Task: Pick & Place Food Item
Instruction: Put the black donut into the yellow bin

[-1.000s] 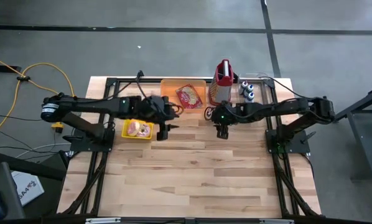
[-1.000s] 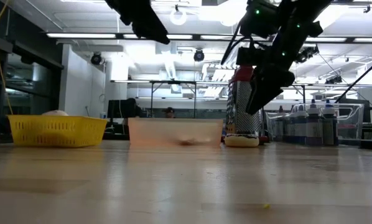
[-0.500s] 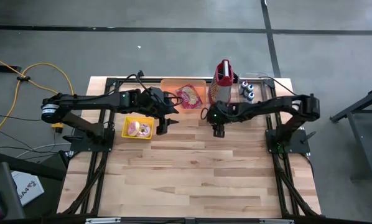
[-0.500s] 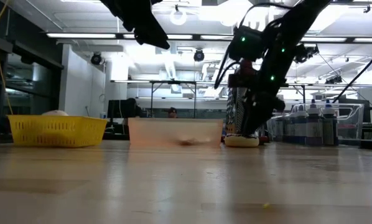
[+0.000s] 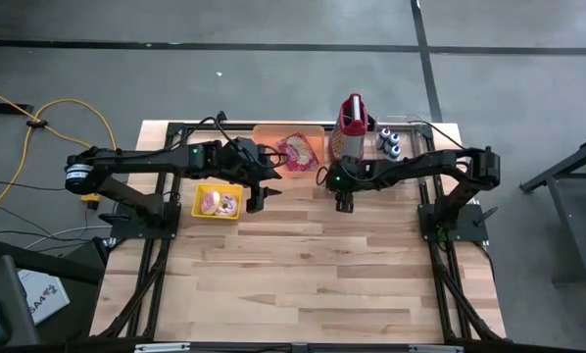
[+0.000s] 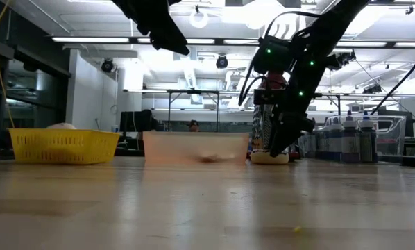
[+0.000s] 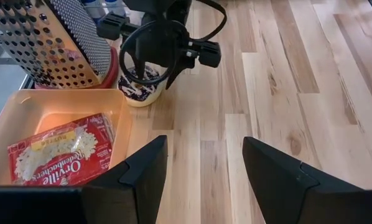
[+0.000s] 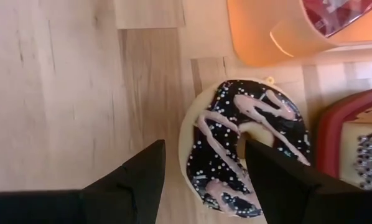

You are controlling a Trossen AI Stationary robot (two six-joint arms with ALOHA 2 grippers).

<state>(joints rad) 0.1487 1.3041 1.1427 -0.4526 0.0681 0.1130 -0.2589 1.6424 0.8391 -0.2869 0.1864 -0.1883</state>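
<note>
Since the earlier frame the right gripper [image 5: 344, 205] has slid from further out on the bench toward the far edge and dropped lower, so it now hangs just above the chocolate-iced doughnut [image 8: 245, 146]; the left arm has hardly shifted. The right fingers [image 8: 133, 180] are spread apart and hold nothing, with the doughnut showing between them in the right wrist view.

The doughnut (dark icing, pink drizzle, sprinkles) lies flat on the bench [image 5: 313, 275] near its far edge, between the orange tray [image 7: 43, 112] and the box grater [image 5: 350, 132], touching or nearly touching the grater's red base; which of the two cannot be told. A red popcorn packet [image 7: 61, 152] lies inside the tray.

The left gripper [image 5: 257, 199] is raised above the bench near the tray's front edge, beside the yellow basket [image 6: 63, 144], which sits toward the bench's far left and holds two pale doughnuts. Its fingers [image 7: 136, 180] are also open and empty. Small bottles [image 5: 389, 142] stand close to the far right corner, to the right of the grater.
</note>
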